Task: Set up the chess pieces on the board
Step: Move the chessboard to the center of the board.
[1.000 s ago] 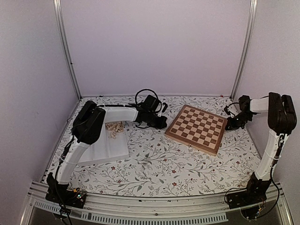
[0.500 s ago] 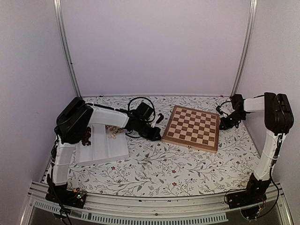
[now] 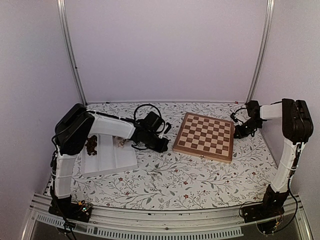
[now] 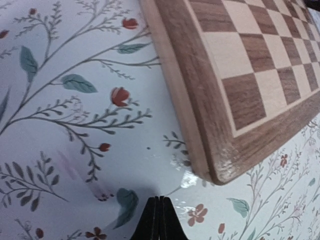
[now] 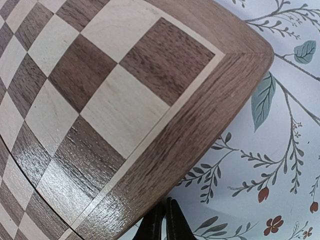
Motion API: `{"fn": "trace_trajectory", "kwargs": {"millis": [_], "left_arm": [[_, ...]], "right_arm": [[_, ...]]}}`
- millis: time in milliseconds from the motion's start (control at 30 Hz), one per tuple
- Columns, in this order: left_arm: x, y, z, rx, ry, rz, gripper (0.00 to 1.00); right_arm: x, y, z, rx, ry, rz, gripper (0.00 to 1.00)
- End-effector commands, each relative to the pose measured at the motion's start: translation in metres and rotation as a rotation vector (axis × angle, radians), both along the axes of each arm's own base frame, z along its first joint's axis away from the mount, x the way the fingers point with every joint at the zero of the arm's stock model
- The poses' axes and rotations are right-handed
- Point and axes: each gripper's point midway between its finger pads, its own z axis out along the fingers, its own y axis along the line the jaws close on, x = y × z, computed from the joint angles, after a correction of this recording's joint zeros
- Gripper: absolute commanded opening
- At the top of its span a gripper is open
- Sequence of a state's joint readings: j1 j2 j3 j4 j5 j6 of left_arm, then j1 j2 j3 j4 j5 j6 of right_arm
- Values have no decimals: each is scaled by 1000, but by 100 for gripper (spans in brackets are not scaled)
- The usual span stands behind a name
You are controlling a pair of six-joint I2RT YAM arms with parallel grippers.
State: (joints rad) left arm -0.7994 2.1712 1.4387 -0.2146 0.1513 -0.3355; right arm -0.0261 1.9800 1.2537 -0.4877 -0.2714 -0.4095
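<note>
The board [image 3: 204, 136] lies flat on the flowered tablecloth, with no chess pieces on it. Dark chess pieces [image 3: 91, 146] and pale ones [image 3: 120, 142] lie in the white tray [image 3: 107, 159] at the left. My left gripper [image 3: 166, 146] is shut and empty, low over the cloth just off the board's near left corner [image 4: 225, 170]; its tips [image 4: 160, 201] point at that corner. My right gripper [image 3: 240, 134] is shut and empty beside the board's right edge, tips [image 5: 166, 204] against the brown rim [image 5: 200, 125].
Metal frame posts [image 3: 70, 50] and pale walls enclose the table on three sides. The left arm's white link [image 3: 112, 125] reaches over the tray's far end. Bare flowered cloth [image 3: 165, 180] stretches between the board and the arm bases.
The board has turned from a skewed angle to a less skewed one and slid a little left. The left arm has swung left, uncovering the dark pieces. The right gripper followed the board's edge leftward.
</note>
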Motion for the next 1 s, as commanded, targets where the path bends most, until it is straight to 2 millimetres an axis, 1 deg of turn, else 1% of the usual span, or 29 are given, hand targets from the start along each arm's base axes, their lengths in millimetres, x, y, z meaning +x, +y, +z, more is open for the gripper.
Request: {"fn": "trace_trajectory", "kwargs": {"millis": [0,200,300,367,400,467,533,600,733,833,967], "left_arm": [[34,19,-3,52,-15,106,0],[37,-25,-21,-31,30,1,0],[28,-38,-30,-29,52,-47,0],[18,-44,-25,-50,44,-92,0],[13,-45,-23,-57,38,-105,0],[2,-42,-20,-61,52,-119,0],[-9,-36,-16,-65,60,-125,0],[-18,-31,-10,-76,51,-126,0],[-35,-23,-7,-73,70,-126,0],[-46,-26,-3,-74,65,-143,0],[-59,-31,-2,-67,65,-164,0]], "right_arm": [[-15,13,-16,23,55,40,9],[-17,17,-17,44,50,60,9],[-17,18,-16,46,45,71,9],[-18,20,-16,54,45,78,9],[-19,21,-15,60,45,84,9],[-20,24,-12,73,43,94,9],[-24,38,-10,86,41,136,9],[-27,42,-6,94,36,157,10],[-35,49,-2,135,64,177,10],[-41,54,1,155,70,187,10],[-45,58,5,176,70,198,10]]}}
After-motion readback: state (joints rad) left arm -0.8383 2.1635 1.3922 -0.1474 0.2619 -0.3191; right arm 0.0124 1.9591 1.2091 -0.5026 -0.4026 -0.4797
